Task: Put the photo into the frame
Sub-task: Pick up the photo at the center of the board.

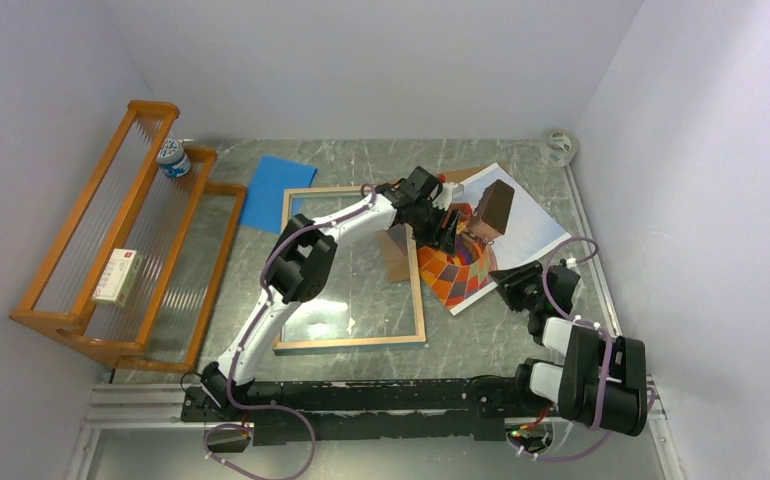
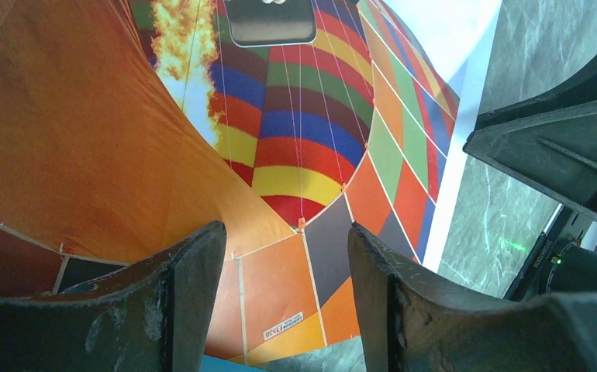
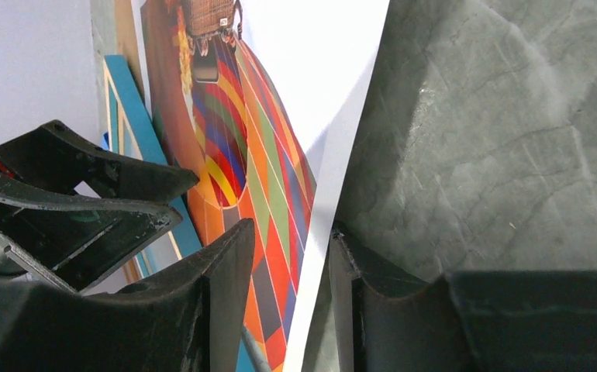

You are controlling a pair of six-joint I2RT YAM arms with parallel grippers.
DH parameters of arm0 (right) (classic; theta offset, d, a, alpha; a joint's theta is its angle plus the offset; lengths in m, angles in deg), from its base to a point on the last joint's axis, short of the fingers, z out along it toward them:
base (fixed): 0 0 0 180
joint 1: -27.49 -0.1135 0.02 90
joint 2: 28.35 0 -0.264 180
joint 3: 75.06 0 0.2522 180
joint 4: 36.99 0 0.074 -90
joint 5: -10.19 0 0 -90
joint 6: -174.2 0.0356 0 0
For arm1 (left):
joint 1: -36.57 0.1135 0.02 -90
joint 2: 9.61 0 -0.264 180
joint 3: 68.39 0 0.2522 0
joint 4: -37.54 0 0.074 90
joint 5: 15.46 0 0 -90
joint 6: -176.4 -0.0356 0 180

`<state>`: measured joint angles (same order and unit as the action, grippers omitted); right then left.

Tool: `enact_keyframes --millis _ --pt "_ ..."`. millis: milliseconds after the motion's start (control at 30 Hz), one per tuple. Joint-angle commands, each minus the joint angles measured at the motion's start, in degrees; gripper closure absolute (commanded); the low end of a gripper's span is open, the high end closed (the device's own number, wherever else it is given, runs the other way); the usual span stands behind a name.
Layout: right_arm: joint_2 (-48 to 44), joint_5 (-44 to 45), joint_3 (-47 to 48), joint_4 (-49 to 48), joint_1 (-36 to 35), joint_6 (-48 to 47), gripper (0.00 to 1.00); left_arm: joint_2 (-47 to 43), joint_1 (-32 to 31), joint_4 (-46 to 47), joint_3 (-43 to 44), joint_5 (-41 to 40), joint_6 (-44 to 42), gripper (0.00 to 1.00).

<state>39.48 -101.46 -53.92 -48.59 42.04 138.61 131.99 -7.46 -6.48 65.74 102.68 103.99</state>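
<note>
Left end effector point(image 2: 286, 232) gaping above balloon photo point(image 2: 303, 139), right end effector point(image 3: 291, 232) parted, straddling its white edge on bench point(image 3: 512, 155)

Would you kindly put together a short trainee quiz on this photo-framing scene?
1. True or false: the photo lies wholly inside the frame.
2. What sits on the orange rack? A mug; B white box; C scissors.
3. Which colour shows on the frame's upturned side?
Key: 1 false; 2 B; 3 light wood.
</note>
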Motion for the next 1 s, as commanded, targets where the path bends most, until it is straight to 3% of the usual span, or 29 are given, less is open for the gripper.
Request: enact_keyframes --millis 0,233,400,467,567,800,967 --pt "1.8 -3.4 -1.0 -4.5 0.1 -1.0 0.58 2.8 -0.5 -4.7 -0.1 -1.2 -2.2 0.35" --pt "3.0 -8.0 2.0 -6.6 0.1 -0.1 0.68 2.5 -0.5 -4.7 -0.5 0.6 -1.8 0.35" --pt "4.2 -7.8 5.6 -2.3 0.1 -1.8 0.91 1.4 -0.4 -5.1 0.0 3.3 -1.1 0.34" --pt "3.2 -6.8 6.7 0.0 0.1 -2.6 0.99 0.1 0.2 -4.6 0.5 8.4 -0.4 0.3" --pt "-0.1 -4.9 9.6 6.3 0.1 -4.8 1.0 -3.8 1.1 -2.5 0.2 12.7 1.0 0.25" --pt "-11.1 3.6 18.8 24.3 0.1 -12.8 1.0 -14.1 5.2 -1.0 -1.5 9.5 4.0 0.19" --pt "-14.9 4.3 26.6 33.1 0.1 -17.3 1.0 -20.7 9.0 -0.7 -5.4 4.3 6.0 0.19"
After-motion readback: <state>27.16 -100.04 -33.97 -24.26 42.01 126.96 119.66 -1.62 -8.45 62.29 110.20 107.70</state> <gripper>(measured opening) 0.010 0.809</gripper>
